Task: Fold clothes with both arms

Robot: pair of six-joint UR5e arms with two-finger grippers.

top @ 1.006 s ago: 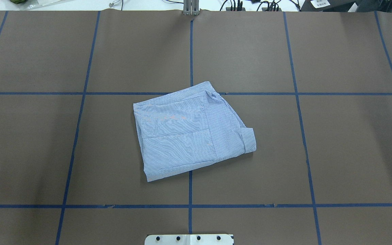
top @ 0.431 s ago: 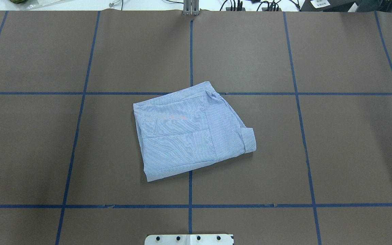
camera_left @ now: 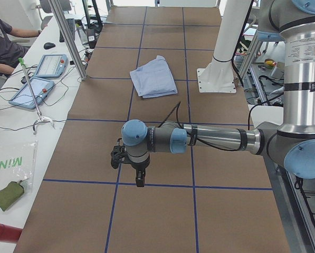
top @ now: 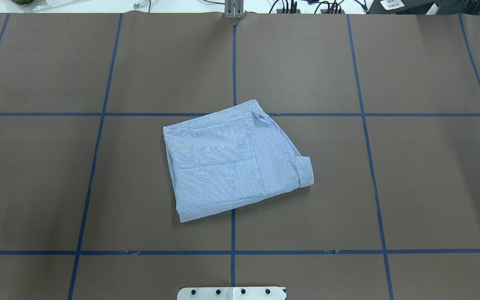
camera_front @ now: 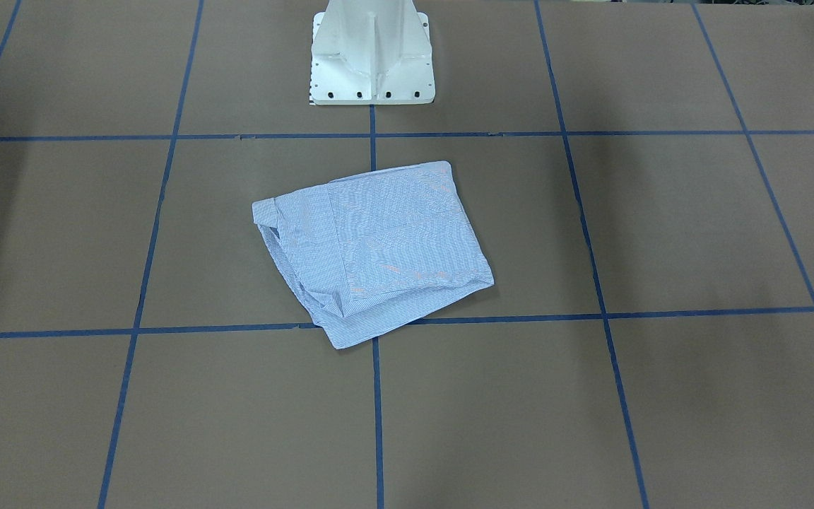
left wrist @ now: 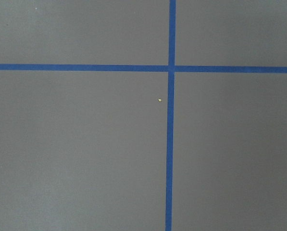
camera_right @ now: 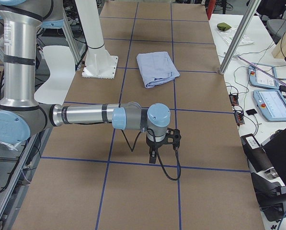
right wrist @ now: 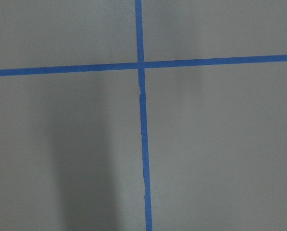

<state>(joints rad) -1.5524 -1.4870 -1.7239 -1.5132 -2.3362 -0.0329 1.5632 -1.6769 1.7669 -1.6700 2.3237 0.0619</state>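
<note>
At the counter's (top: 390, 187) left end the left arm (camera_left: 215, 138) reaches out high over the brown cover, well apart from the shirt (top: 223, 162). Its wrist view shows only the cover and a cross of blue tape (left wrist: 171, 68). The left jaws point down, but only the side view shows them, so I cannot tell whether they are wide or narrow.

In the middle the shirt lies flat as a compact, roughly four-sided packet of several layers. It sits a little skewed to the grid, across the centre tape line and in front of the white pedestal (camera_front: 372, 56). A cuff (top: 304, 168) shows at its right corner, and the far edge is slightly rumpled.

At the right end the right arm (camera_right: 85, 115) is posed the same way, high over a tape cross and far from the cloth. The right jaws also appear only from the side, so their state cannot be told.

I judge the folding finished or nearly so. At most the cuff wants tucking and the packet squaring to the lines.

No container takes part: the shirt rests straight on the cover.
</note>
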